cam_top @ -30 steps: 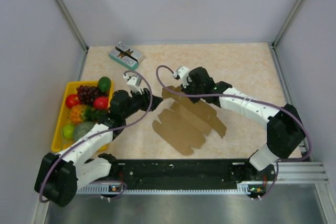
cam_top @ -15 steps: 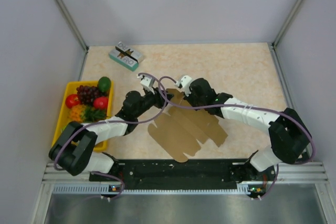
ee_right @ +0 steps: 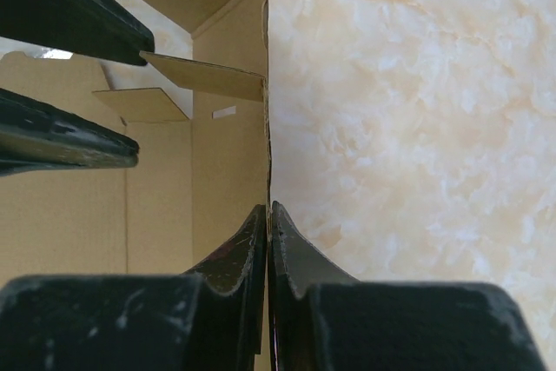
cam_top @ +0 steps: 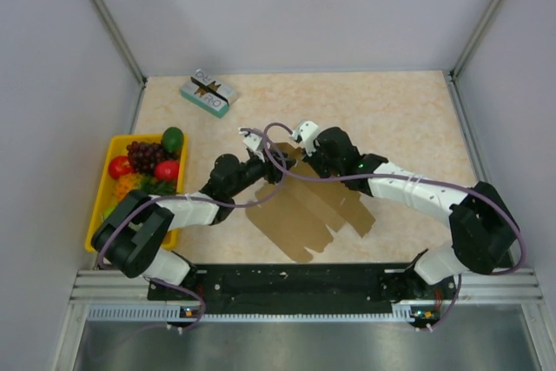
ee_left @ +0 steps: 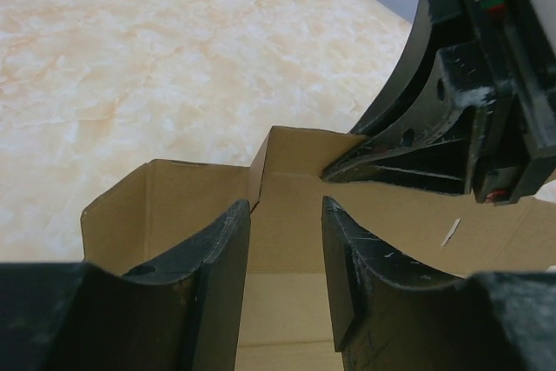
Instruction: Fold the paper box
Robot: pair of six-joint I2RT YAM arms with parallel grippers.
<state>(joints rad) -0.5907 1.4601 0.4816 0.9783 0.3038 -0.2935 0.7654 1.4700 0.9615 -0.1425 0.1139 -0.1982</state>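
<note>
The paper box (cam_top: 306, 208) is a flat brown cardboard sheet with tabs, lying mid-table with its far edge lifted. My right gripper (ee_right: 270, 208) is shut on that lifted edge, pinching the thin wall (ee_right: 228, 128) upright; from above it (cam_top: 298, 162) sits at the sheet's far corner. My left gripper (ee_left: 285, 206) is open and hovers low over the inner panel (ee_left: 174, 206), its fingertips on either side of a raised flap. From above, the left gripper (cam_top: 274, 165) is close beside the right one. Its fingers (ee_right: 74, 141) show at the left of the right wrist view.
A yellow tray (cam_top: 92, 225) of plastic fruit stands at the left table edge. A small teal-and-white printed box (cam_top: 208, 93) lies at the back left. Grey walls enclose the table on three sides.
My left arm has reached right, from beside the tray to the box's far corner next to the right gripper. The right gripper kept its hold and barely moved.
</note>
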